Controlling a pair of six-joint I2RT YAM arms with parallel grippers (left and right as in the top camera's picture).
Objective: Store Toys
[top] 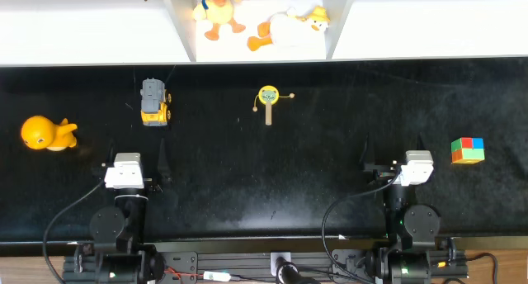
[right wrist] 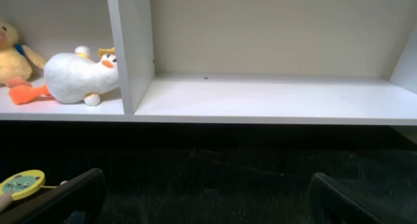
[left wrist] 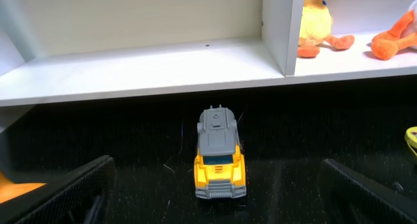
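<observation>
From above, a duck [top: 48, 134], a truck [top: 154, 101], a rattle [top: 269, 98] and a cube [top: 467, 150] sit apart on the surface [top: 330, 181] before the shelf [top: 82, 36]; the left wrist view shows the left end effector [left wrist: 216, 161] spread wide facing the truck; the right wrist view, the right end effector [right wrist: 207, 174] spread wide facing the shelf.

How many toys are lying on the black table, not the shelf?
4: an orange duck at the far left, a yellow and grey truck right of it, a small yellow rattle near the middle, and a coloured cube at the far right. None seems hidden.
</observation>
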